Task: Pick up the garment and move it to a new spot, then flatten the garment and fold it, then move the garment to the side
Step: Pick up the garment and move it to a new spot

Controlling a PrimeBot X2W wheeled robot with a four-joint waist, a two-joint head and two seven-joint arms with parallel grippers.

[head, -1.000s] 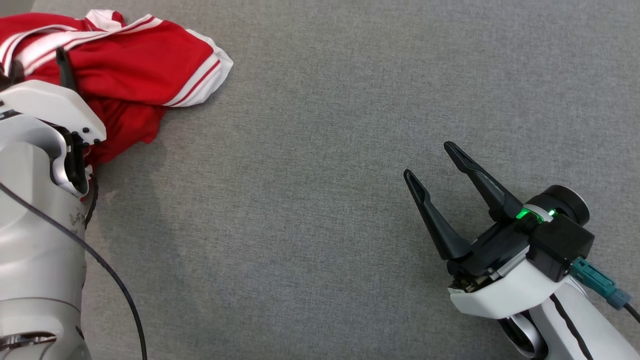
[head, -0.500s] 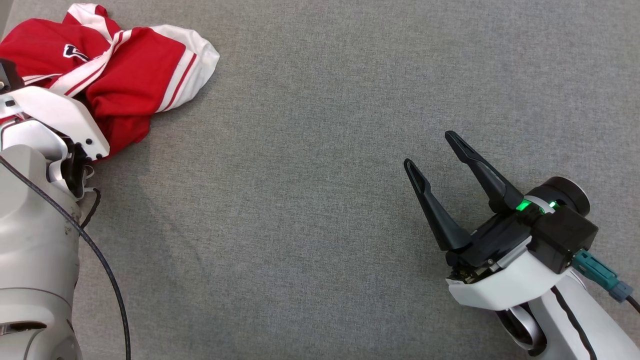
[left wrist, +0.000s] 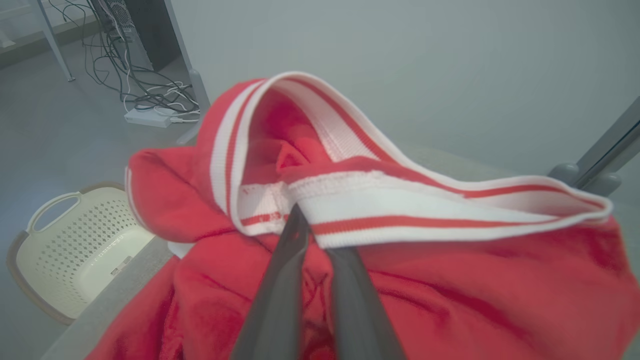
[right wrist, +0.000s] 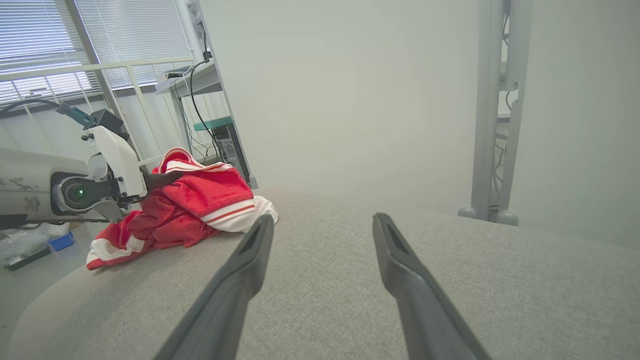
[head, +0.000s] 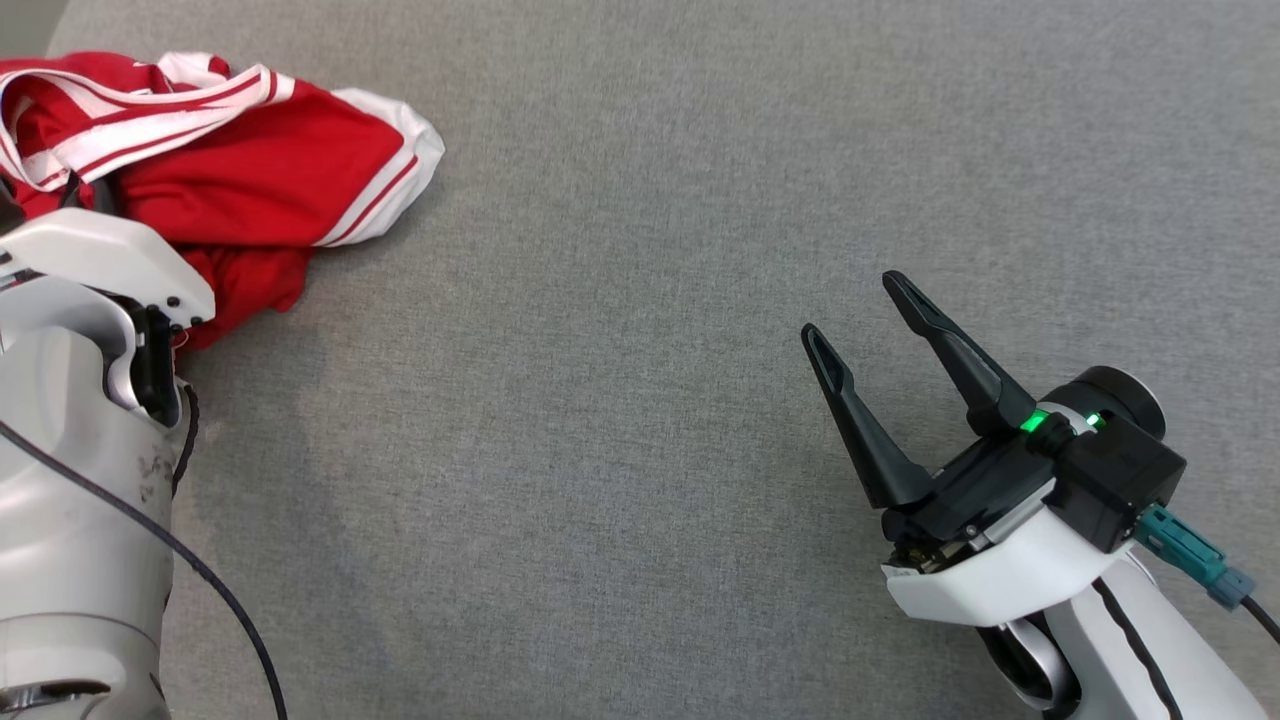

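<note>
Head view: the red garment (head: 250, 180) with white stripes lies bunched at the grey bench's (head: 640, 400) far left corner. The right tool (head: 850, 308) hovers at the near right, fingers apart.

Left wrist view: the left tool (left wrist: 307, 230) is clamped together on the garment's striped band. A cream basket (left wrist: 95, 225) on the floor carries a small label, too small to read.

Right wrist view: the garment sits far left on the bench, and the right tool's fingers are spread.
</note>
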